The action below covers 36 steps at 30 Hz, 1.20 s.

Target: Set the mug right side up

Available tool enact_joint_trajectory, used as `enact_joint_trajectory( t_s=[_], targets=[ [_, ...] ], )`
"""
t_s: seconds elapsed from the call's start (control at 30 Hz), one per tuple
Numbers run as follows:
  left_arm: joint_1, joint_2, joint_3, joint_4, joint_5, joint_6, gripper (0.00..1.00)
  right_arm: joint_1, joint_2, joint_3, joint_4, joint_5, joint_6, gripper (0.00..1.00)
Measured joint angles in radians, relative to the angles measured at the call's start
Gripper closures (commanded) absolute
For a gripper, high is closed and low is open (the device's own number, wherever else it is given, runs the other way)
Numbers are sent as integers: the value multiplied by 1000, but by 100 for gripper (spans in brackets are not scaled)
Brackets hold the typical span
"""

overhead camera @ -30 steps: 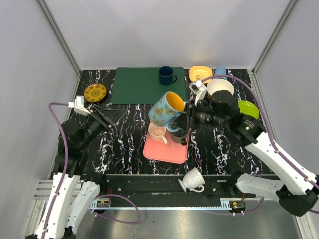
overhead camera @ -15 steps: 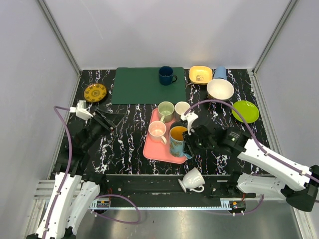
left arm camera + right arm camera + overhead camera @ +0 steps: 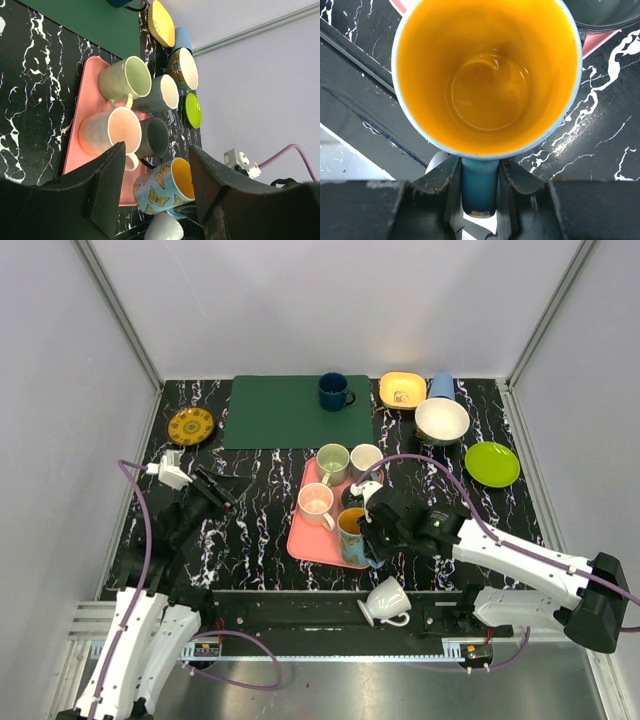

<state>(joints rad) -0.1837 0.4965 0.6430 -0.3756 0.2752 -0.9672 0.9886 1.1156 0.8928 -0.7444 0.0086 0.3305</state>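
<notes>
Top external: 7 mugs total. 5 on pink tray (image 3: 312, 543), 1 navy mug (image 3: 333, 391) on green mat (image 3: 280, 412), 1 white mug (image 3: 385, 602) on near rail. Butterfly mug (image 3: 351, 524) upright, empty, at tray's near-rt corner; right gripper (image 3: 479, 185) pinches its handle. Left gripper (image 3: 156, 187) hangs part-open, holding nothing.

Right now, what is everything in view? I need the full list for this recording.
table: one, black marbled
mat: one, green, far side
navy mug: one, on mat
saucer: one, yellow patterned, far left
dish: one, yellow, right of mat
blue cup: one, beside dish
bowl: one, white inside, near dish
plate: one, lime, right side
tray: one, pink, centre
green mug, white mug, pink mug, grey mug: one each, on tray
butterfly mug: one, blue, orange inside, tray's near right corner
white cup: one, tipped at near rail
left end effector: open, empty
right end effector: shut on butterfly mug's handle
</notes>
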Motion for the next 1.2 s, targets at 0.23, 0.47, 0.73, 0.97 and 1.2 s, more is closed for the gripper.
enact_joint_trajectory(
  t_s=[0.23,0.47,0.73,0.97,1.2],
  targets=[
    [0,-6,-40,3,0,-1,44,1,17,-55,101,28,11,100],
    [0,-6,-68,5,1,-2,44,4,19,-159,208,98,24,100],
    [0,-13,-100,7,1,-2,44,45,23,-193,272,169,38,100],
    [0,-13,-120,10,2,-2,44,98,48,-194,291,222,74,87],
    [0,-13,-127,11,2,-1,42,109,48,-194,275,235,140,58]
  ],
)
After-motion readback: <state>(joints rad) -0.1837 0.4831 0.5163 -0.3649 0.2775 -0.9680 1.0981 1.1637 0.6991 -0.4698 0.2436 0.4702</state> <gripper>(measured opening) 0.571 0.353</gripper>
